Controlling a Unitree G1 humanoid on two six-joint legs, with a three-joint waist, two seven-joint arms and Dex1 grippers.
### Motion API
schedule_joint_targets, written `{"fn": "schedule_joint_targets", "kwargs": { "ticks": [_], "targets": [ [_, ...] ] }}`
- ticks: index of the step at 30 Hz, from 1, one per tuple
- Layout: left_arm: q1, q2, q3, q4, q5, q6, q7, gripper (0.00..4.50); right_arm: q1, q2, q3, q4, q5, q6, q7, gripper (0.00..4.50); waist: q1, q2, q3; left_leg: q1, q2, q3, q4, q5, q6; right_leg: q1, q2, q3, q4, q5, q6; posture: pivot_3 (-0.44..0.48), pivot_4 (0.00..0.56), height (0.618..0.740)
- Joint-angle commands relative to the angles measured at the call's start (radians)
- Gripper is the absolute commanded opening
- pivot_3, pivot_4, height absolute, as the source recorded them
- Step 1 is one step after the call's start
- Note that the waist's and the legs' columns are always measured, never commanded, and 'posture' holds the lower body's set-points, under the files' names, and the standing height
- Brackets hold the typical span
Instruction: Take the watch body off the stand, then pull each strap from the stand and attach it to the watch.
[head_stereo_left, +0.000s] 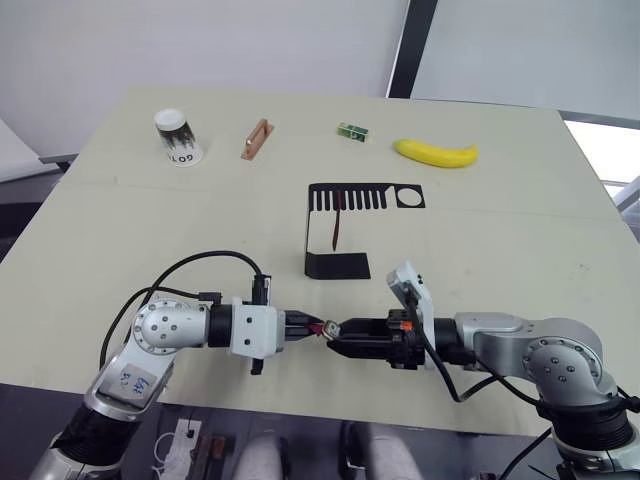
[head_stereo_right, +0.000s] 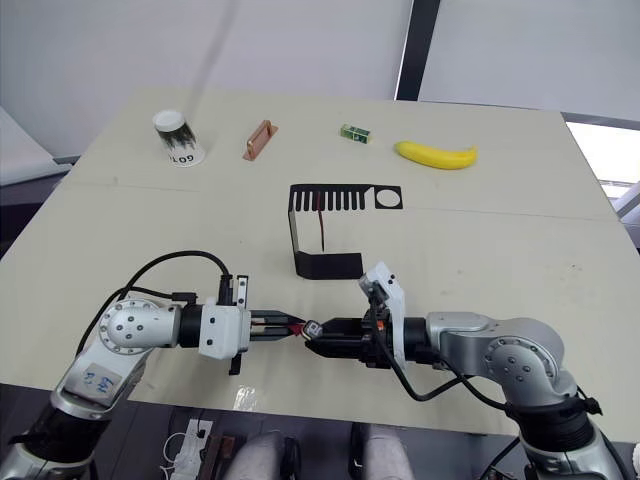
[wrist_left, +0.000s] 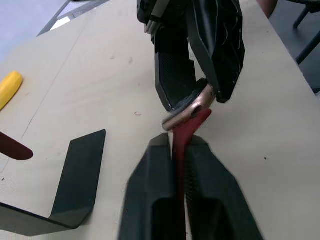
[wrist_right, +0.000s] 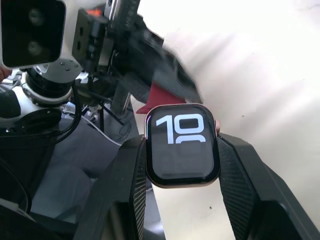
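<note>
Here, near the table's front edge and in front of the stand (head_stereo_left: 338, 232), the right gripper (wrist_right: 182, 165) clamps the watch body (wrist_right: 182, 151) between both fingers. The left gripper (wrist_left: 181, 165) pinches one dark-red strap (wrist_left: 186, 135), its tip meeting the watch body's edge. A second strap (head_stereo_left: 338, 222) hangs from the stand's slotted top plate.

Black stand (head_stereo_left: 345, 196); dark-red straps (wrist_left: 184, 140); watch body (wrist_right: 182, 145) has a black screen with white digits and a rose-gold rim; yellow banana (head_stereo_left: 436, 152); copper bar (head_stereo_left: 256, 138); green block (head_stereo_left: 352, 130).
</note>
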Motion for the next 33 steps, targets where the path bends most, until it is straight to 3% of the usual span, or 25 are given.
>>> {"fn": "schedule_joint_targets", "kwargs": {
  "ticks": [1,33],
  "targets": [
    [-0.010,-0.009,-0.003,-0.022,-0.003,0.004,0.015,0.00,0.004,0.010,-0.015,-0.018,0.033,0.004,-0.011,1.53,0.000,0.000,0.000,0.000,0.000,0.000,0.000,0.000,0.000,0.000,0.000,0.000,0.000,0.000,0.000,0.000,0.150,0.740],
    [-0.068,-0.040,-0.064,-0.083,0.039,0.159,0.045,0.00,-0.010,0.048,-0.018,-0.005,0.069,0.076,-0.061,1.53,0.000,0.000,0.000,0.000,0.000,0.000,0.000,0.000,0.000,0.000,0.000,0.000,0.000,0.000,0.000,0.000,0.150,0.740]
  ]
}}
